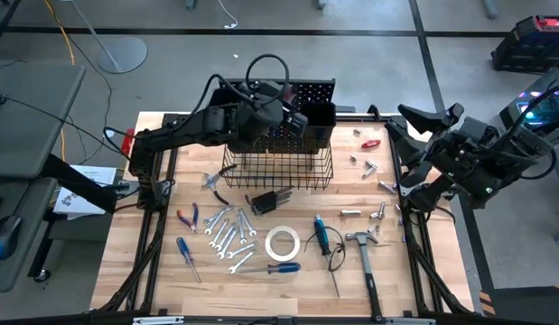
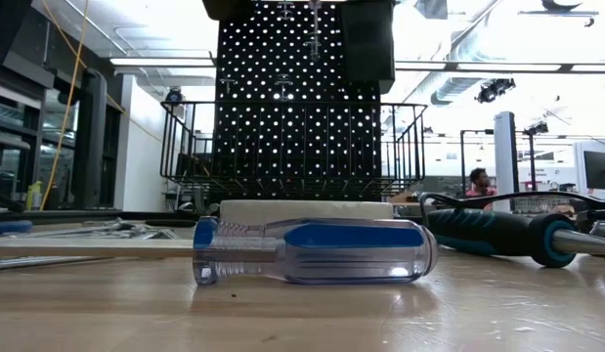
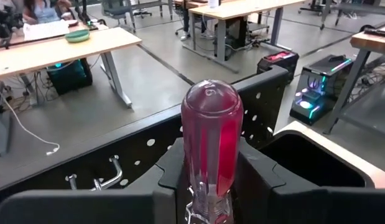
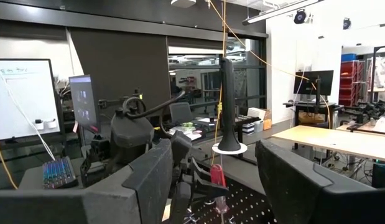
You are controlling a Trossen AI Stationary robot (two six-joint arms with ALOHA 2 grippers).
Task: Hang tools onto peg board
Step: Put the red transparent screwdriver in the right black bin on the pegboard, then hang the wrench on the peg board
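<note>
Bright workshop desks and a grey floor are showing behind the pale wooden table [image 1: 153, 280]. Over the top edge of the peg board [image 3: 267, 102], the left gripper [image 3: 211, 180] is opening its fingers around a red-handled screwdrivers handle [image 3: 212, 134], which is pointing upright, just beside a black bin [image 3: 316, 158]. Below it, the wire basket [image 1: 279, 167] is hanging on the board's front. On the table the white tape roll [image 1: 282, 244], silver wrenches [image 1: 227, 230], a blue-handled screwdriver [image 2: 317, 251] and the claw hammer [image 1: 363, 253] are lying loose. The right gripper [image 4: 211, 174] is waiting at the table's right edge with its fingers standing wide apart and holding nothing.
</note>
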